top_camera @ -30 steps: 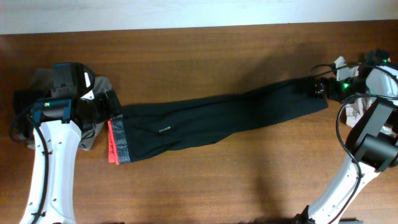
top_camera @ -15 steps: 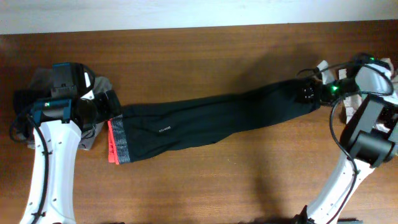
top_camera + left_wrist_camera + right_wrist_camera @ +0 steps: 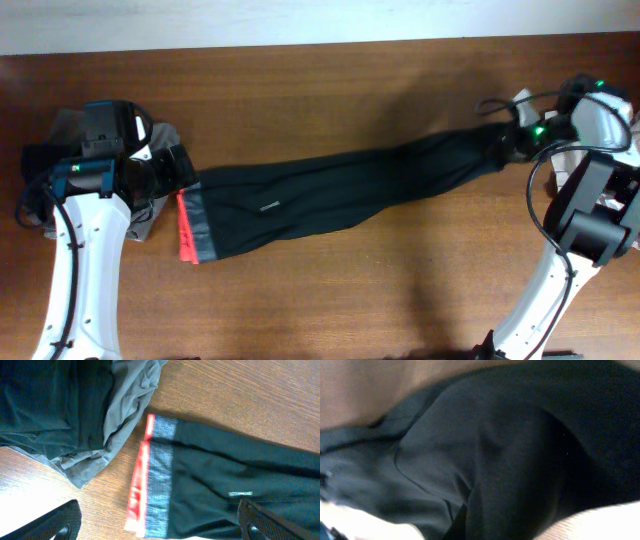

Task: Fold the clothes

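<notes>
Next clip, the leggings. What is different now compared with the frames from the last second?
The right hand moved in over the ankle end of the black leggings and closed on it, bunching that end up. The waistband slid a touch to the right. Unchanged: the left hand is open and parked by the waistband, and the pile of other clothes lies beside it.

Matt black cloth leggings (image 3: 330, 190); smooth, softly sheened wood table (image 3: 330, 290); crumpled matt grey cloth heap (image 3: 131, 402)
</notes>
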Controlling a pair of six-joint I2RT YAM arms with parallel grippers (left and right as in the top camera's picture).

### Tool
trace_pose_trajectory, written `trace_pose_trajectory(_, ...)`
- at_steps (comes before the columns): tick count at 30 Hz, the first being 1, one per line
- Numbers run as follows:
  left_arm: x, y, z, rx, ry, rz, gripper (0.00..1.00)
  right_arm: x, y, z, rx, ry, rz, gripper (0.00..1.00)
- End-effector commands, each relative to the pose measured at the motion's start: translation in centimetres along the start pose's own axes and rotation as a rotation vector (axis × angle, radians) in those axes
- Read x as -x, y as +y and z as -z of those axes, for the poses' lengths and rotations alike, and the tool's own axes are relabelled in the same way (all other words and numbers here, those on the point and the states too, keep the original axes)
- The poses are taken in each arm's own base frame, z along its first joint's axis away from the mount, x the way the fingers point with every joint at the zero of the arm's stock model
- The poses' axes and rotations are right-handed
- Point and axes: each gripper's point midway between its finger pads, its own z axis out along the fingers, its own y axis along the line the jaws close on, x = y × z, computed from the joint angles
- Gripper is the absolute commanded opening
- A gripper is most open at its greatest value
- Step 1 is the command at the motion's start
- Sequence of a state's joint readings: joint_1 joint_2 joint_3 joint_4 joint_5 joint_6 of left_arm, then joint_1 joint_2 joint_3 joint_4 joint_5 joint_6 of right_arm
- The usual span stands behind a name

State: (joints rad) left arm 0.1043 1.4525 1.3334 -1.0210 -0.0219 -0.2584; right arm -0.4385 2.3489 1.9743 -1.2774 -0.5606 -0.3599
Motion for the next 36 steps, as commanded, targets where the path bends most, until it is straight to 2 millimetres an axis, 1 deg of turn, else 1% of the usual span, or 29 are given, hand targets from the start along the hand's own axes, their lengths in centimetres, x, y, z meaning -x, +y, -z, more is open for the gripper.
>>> trace_pose_trajectory(1,0.6,-0.2,0.9,-0.016,-0.032,0.008,0.99,1.6,-1.7,6.2,-0.146,-0.100,-0.122,0.04)
trace_pose_trajectory(2,0.6,-0.2,0.9,-0.016,-0.031,0.008,0.99,1.6,-2.0,7.7,-0.180,-0.109,-0.129,0.04)
trace_pose_trajectory(3,0.6,-0.2,0.9,-0.016,-0.031,0.008,0.99,1.6,-2.1,10.3,-0.232,-0.129,-0.132,0.04)
trace_pose_trajectory(5,0.6,-0.2,0.9,-0.016,-0.032,0.008,0.99,1.9,-1.6,12.4,-0.265,-0.152,-0.125,0.04)
trace_pose_trajectory(6,0.6,-0.2,0.9,-0.016,-0.031,0.008,0.99,2.0,-1.3,13.2,-0.279,-0.161,-0.120,0.04)
trace_pose_trajectory(7,0.6,-0.2,0.9,-0.016,-0.031,0.008,0.99,2.3,-0.5,14.3,-0.298,-0.176,-0.102,0.04)
trace_pose_trajectory(9,0.6,-0.2,0.9,-0.016,-0.031,0.008,0.99,2.4,0.4,14.6,-0.299,-0.179,-0.087,0.04)
trace_pose_trajectory(11,0.6,-0.2,0.9,-0.016,-0.032,0.008,0.99,2.6,1.5,14.3,-0.309,-0.167,-0.063,0.04)
trace_pose_trajectory(13,0.6,-0.2,0.9,-0.016,-0.031,0.008,0.99,2.7,2.4,13.7,-0.314,-0.149,-0.043,0.04)
trace_pose_trajectory(15,0.6,-0.2,0.9,-0.016,-0.031,0.008,0.99,2.8,3.7,13.0,-0.308,-0.132,-0.015,0.04)
trace_pose_trajectory(19,0.6,-0.2,0.9,-0.016,-0.031,0.008,0.99,2.9,7.9,11.0,-0.290,-0.085,0.070,0.04)
trace_pose_trajectory(22,0.6,-0.2,0.9,-0.016,-0.031,0.008,1.00,2.6,11.9,9.2,-0.273,-0.040,0.151,0.04)
trace_pose_trajectory(24,0.6,-0.2,0.9,-0.016,-0.031,0.008,0.99,2.0,14.8,7.7,-0.260,0.000,0.209,0.04)
trace_pose_trajectory(28,0.6,-0.2,0.9,-0.016,-0.031,0.008,0.99,0.5,20.7,4.2,-0.248,0.077,0.348,0.04)
trace_pose_trajectory(31,0.6,-0.2,0.9,-0.016,-0.031,0.008,0.99,-1.2,25.4,1.4,-0.247,0.127,0.472,0.04)
trace_pose_trajectory(33,0.6,-0.2,0.9,-0.016,-0.032,0.008,0.99,-2.6,28.6,-0.5,-0.244,0.155,0.562,0.04)
trace_pose_trajectory(35,0.6,-0.2,0.9,-0.016,-0.031,0.008,0.99,-4.1,31.2,-2.1,-0.258,0.176,0.632,0.04)
trace_pose_trajectory(36,0.6,-0.2,0.9,-0.016,-0.031,0.008,0.99,-4.6,32.1,-2.7,-0.274,0.178,0.651,0.04)
